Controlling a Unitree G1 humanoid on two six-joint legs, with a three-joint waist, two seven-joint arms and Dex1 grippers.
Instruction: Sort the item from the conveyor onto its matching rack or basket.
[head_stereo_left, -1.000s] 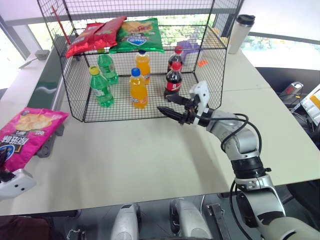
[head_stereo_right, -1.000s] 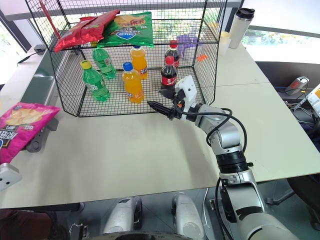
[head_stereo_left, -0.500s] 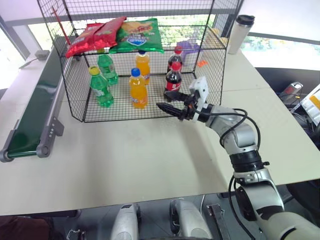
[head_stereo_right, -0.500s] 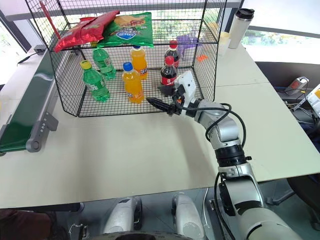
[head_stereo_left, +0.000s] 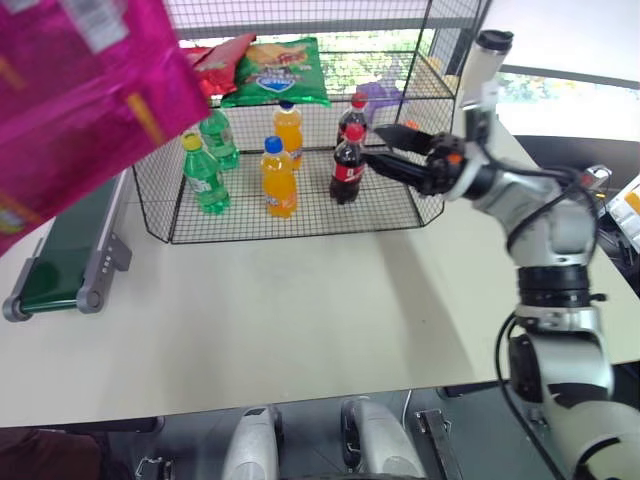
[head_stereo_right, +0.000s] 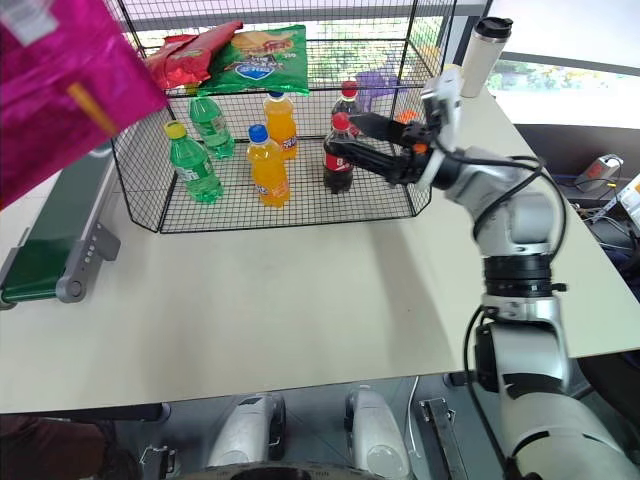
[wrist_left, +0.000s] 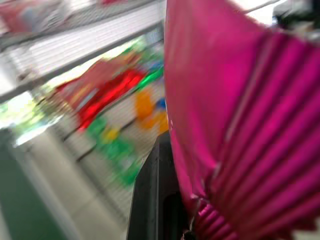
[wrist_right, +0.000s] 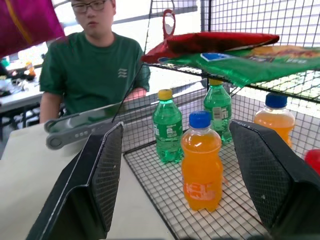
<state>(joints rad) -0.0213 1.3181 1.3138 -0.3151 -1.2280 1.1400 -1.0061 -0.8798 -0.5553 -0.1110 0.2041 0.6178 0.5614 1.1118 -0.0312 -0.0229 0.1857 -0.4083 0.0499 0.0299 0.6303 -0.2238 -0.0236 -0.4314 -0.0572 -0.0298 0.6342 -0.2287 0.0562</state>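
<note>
The item, a glossy magenta-pink chip bag (head_stereo_left: 80, 100), hangs high at the left, close to the head camera. My left gripper (wrist_left: 180, 200) is shut on its crimped edge, with one black finger (wrist_left: 155, 190) lying against the foil. The dark-green conveyor (head_stereo_left: 70, 240) runs along the table's left side with nothing on its near end. The black wire rack (head_stereo_left: 148, 180) stands at the back centre. Red chip bags (head_stereo_left: 205, 65) and a green chip bag (head_stereo_left: 275, 70) lie on its upper tier. My right gripper (head_stereo_left: 385, 145) is open and level before the rack's right front, pointing left at the cola bottles (head_stereo_left: 347, 165).
Green (head_stereo_left: 203, 175) and orange (head_stereo_left: 277, 178) bottles stand on the rack's lower floor. A tumbler (head_stereo_left: 478, 65) stands to the right of the rack. A person in a green shirt (wrist_right: 95, 70) sits beyond the conveyor. The white table (head_stereo_left: 300, 310) spreads out in front.
The pink bag has come up off the conveyor's near end, and is now held high at the left. My right gripper has risen and shifted right, still open.
</note>
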